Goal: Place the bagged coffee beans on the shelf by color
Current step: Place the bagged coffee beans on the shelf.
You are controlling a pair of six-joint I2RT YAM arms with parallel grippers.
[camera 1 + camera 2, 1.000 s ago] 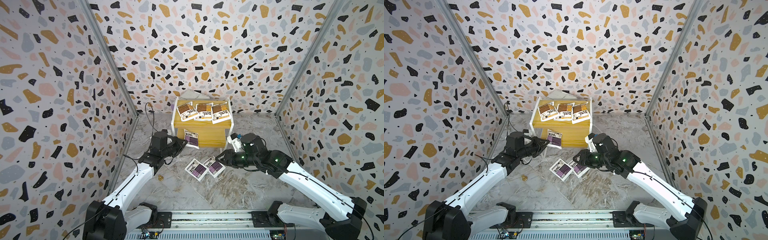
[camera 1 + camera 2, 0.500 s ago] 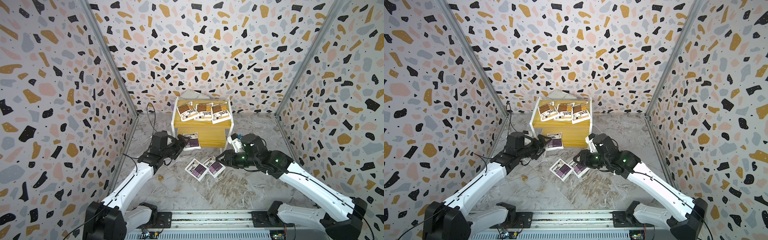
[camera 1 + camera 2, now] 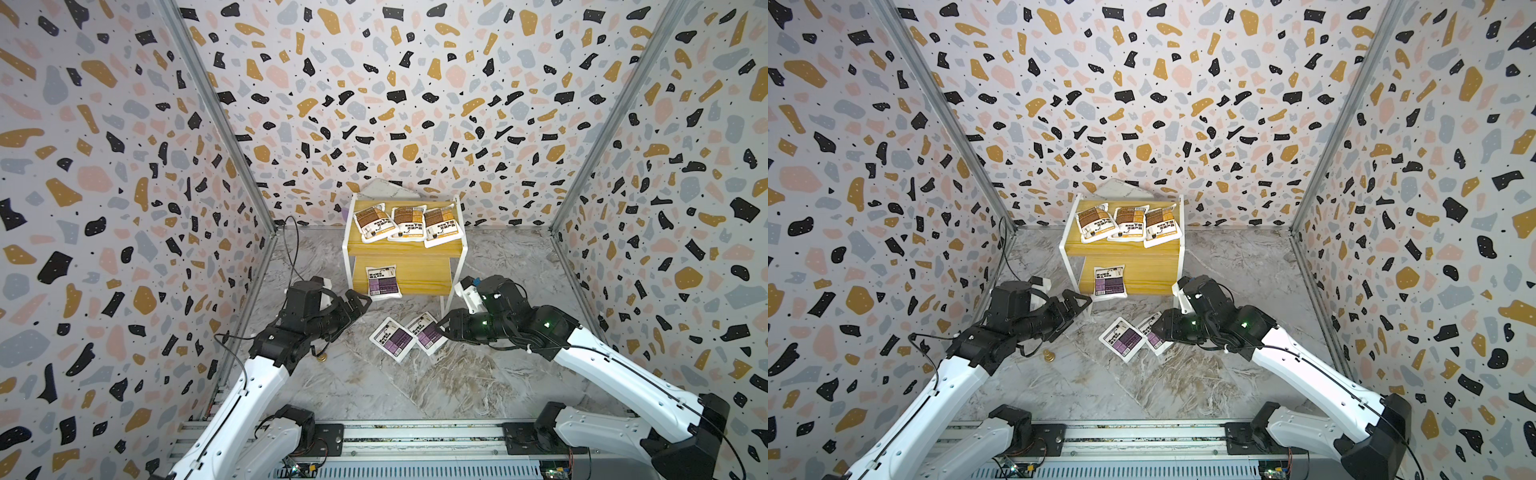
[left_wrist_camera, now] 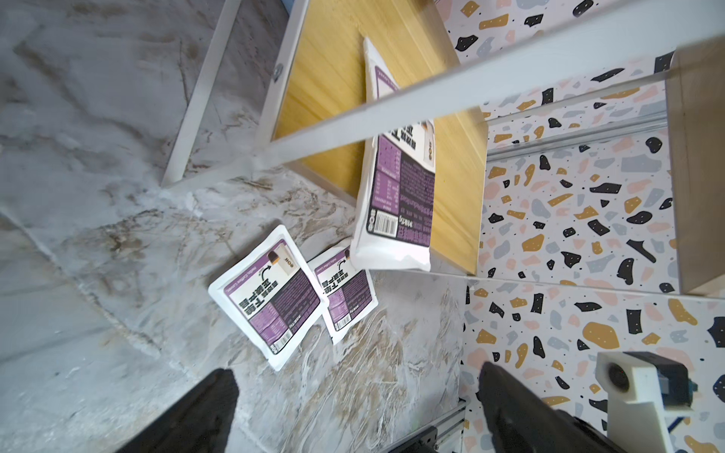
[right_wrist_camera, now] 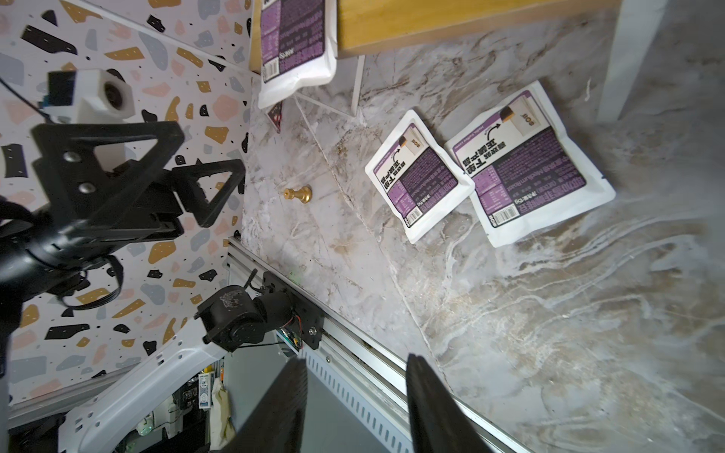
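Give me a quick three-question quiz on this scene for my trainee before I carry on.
1. True or false: the left tool is clamped on the shelf pouch lying on the lower board.
2. How many purple pouches lie on the floor? A one, B two, C three.
3. Fill in: the three upper pouches on the upper board have ___ labels.
Key: 1 false, it stands open and empty, apart from the pouch; 2 B; 3 brown.
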